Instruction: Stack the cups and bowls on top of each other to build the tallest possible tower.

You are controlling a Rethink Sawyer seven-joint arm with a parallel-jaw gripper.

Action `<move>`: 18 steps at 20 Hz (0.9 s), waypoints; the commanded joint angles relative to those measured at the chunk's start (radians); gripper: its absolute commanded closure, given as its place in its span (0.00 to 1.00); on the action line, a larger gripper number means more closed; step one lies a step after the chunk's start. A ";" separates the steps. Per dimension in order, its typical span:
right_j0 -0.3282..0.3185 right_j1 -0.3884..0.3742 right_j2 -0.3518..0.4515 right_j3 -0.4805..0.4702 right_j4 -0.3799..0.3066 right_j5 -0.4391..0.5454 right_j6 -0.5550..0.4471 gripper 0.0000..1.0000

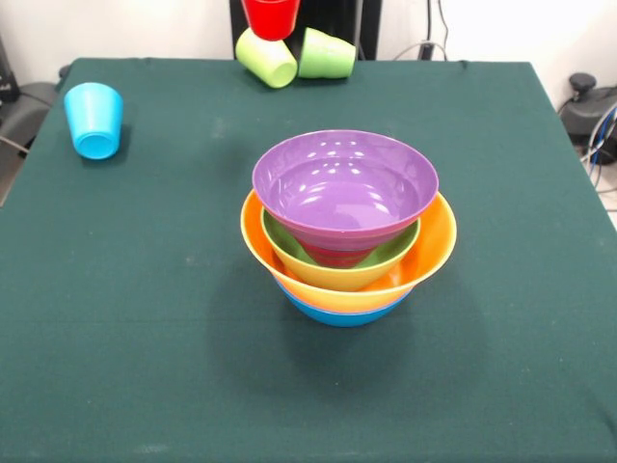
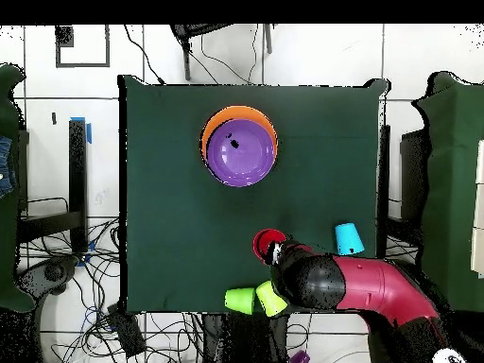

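In the front view, going left to right, the sky blue cup (image 1: 93, 119) is lying tipped on the green table (image 1: 116, 318) near its left edge, well apart from everything else. At the far edge, the yellow-green cup (image 1: 267, 58) and the green cup (image 1: 326, 54) are lying on their sides just beside each other, and the red cup (image 1: 270, 16) is showing above them at the picture's top edge, upright with its bottom towards the table. In the middle, the tower (image 1: 347, 227) is standing: a blue bowl (image 1: 342, 313) at the bottom, the large orange bowl (image 1: 424, 256) in it, then the green bowl (image 1: 289, 251), a glimpse of the small red bowl (image 1: 339, 256) under the purple bowl (image 1: 345, 188) on top. Whether a second purple bowl is nested there cannot be told.

By the look of it, the bowls are already piled and the cups are all still to be added, so the task is perhaps halfway along.

In the overhead view, the arm (image 2: 364, 284) is reaching over the table's near edge, with the gripper (image 2: 272, 248) right at the red cup (image 2: 266, 244). The arm's wrist is hiding the fingers, so how wide the hand is standing cannot be told; the red cup seems to be hanging off the cloth, which suggests it is being carried, but that is a judgement only.
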 commanded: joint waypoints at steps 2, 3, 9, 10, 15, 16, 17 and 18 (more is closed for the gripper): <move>0.042 0.064 -0.003 -0.090 0.041 0.156 0.033 1.00; 0.036 0.064 -0.003 -0.086 0.049 0.163 0.032 1.00; 0.004 0.061 -0.013 -0.072 0.093 0.242 0.024 1.00; 0.004 0.063 -0.015 -0.071 0.106 0.260 0.032 1.00; -0.003 0.068 -0.010 -0.033 0.124 0.237 0.030 1.00; 0.002 0.065 -0.018 -0.029 0.122 0.237 0.041 1.00; 0.001 0.061 -0.021 -0.022 0.125 0.234 0.046 1.00; 0.002 0.062 -0.030 -0.023 0.122 0.234 0.053 1.00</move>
